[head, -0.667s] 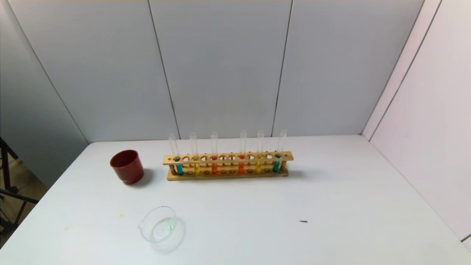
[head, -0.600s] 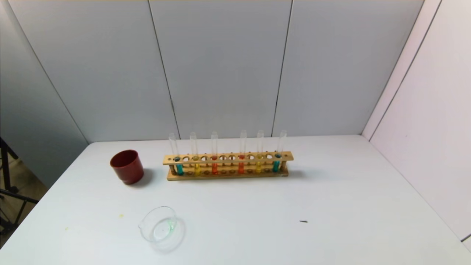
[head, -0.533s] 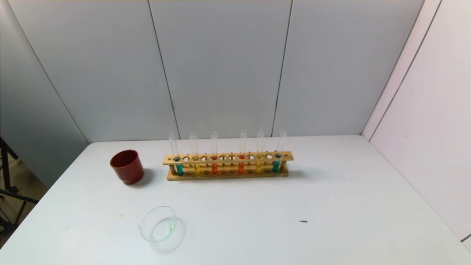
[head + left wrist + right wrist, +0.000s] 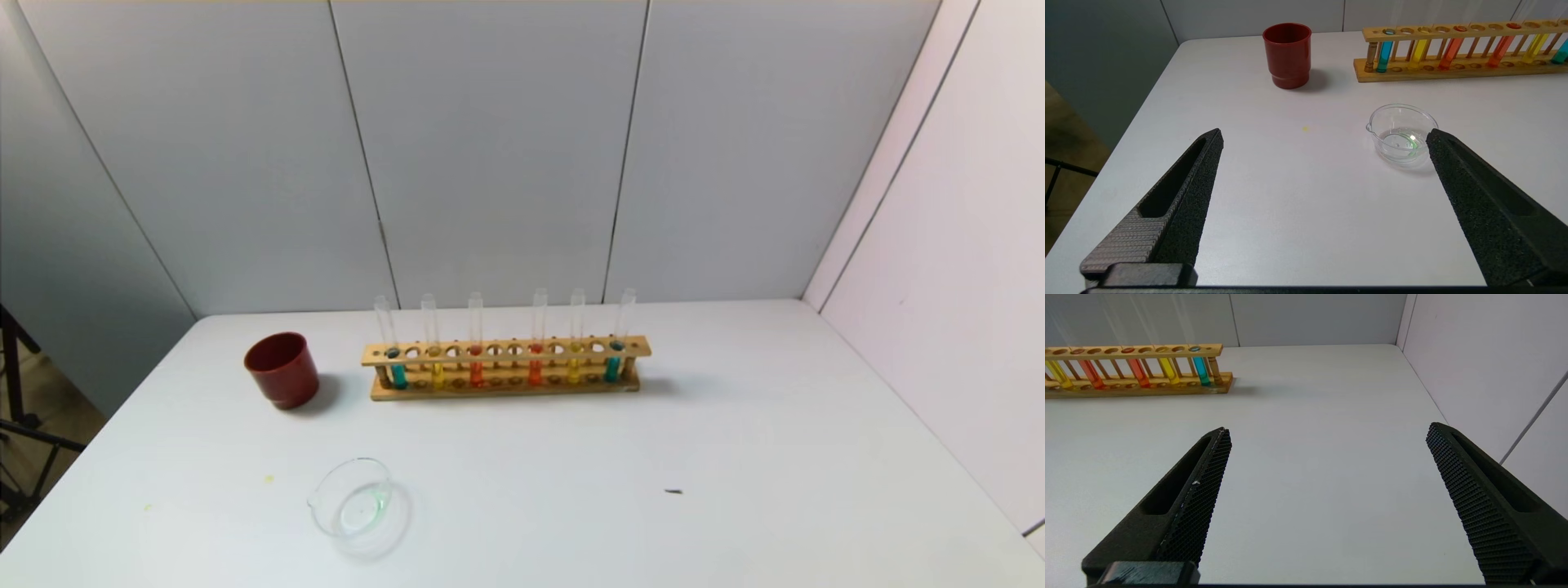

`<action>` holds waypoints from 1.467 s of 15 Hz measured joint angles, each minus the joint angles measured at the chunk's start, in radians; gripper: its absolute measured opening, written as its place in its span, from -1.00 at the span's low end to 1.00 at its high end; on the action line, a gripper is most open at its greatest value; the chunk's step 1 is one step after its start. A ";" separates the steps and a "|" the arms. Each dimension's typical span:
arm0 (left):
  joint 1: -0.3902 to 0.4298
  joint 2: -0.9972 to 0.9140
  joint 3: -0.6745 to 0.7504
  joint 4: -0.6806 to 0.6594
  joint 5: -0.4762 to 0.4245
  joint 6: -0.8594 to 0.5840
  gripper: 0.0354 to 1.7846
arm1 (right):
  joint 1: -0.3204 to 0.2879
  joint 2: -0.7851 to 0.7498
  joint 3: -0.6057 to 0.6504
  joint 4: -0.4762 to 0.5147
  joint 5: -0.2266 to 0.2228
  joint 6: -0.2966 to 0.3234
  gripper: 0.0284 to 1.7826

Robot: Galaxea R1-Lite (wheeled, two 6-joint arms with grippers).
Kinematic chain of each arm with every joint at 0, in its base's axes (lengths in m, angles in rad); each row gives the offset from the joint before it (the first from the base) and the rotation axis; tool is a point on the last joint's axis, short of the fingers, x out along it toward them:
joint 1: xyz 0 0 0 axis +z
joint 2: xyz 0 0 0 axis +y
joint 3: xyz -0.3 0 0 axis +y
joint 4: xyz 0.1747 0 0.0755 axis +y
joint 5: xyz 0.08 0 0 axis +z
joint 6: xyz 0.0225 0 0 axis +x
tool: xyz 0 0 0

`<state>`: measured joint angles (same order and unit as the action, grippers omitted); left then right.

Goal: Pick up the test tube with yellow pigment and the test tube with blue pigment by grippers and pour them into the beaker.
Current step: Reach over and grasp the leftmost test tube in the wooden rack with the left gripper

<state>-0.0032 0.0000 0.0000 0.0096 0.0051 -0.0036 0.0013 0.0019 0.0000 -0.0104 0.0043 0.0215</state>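
From my station I see both arms held low at the near edge of the white desk [image 4: 735, 425], out of the head camera's sight. The left gripper [image 4: 1323, 139] hangs above the desk with its fingers [image 4: 1180, 196] spread wide and holding nothing; the right gripper [image 4: 1327, 433] sits the same way over bare desk on the right, fingers [image 4: 1188, 494] apart and empty. Just past the left gripper stands the beaker [image 4: 353, 500], upright, with what looks like a faint greenish trace in its bottom, though I can't be sure. Farther back, the dark red cup [image 4: 282, 369] stands left of the wooden rack [image 4: 506, 353]. Six tubes stand upright in the rack: a test tube with blue pigment [image 4: 397, 374] at each end, a test tube with yellow pigment [image 4: 438, 374] next inward, and two orange-red tubes [image 4: 476, 373] in the middle.
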 joint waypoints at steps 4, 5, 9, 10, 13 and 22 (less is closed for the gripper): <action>0.000 0.000 0.000 0.008 0.001 0.020 0.96 | 0.000 0.000 0.000 0.000 0.000 0.000 0.96; -0.001 0.001 -0.004 0.020 -0.004 0.034 0.96 | 0.000 0.000 0.000 0.000 0.000 0.000 0.96; -0.001 0.061 -0.095 0.075 -0.036 0.034 0.96 | 0.000 0.000 0.000 0.000 0.000 0.000 0.96; -0.001 0.104 -0.129 0.077 -0.035 0.031 0.96 | 0.000 0.000 0.000 0.000 0.000 0.000 0.96; -0.001 0.283 -0.242 0.071 -0.024 0.029 0.96 | 0.000 0.000 0.000 0.000 0.000 0.000 0.96; -0.012 0.876 -0.403 -0.335 -0.028 0.037 0.96 | 0.000 0.000 0.000 0.000 0.000 0.000 0.96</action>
<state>-0.0153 0.8764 -0.4026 -0.3255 -0.0226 0.0336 0.0013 0.0019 0.0000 -0.0104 0.0043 0.0215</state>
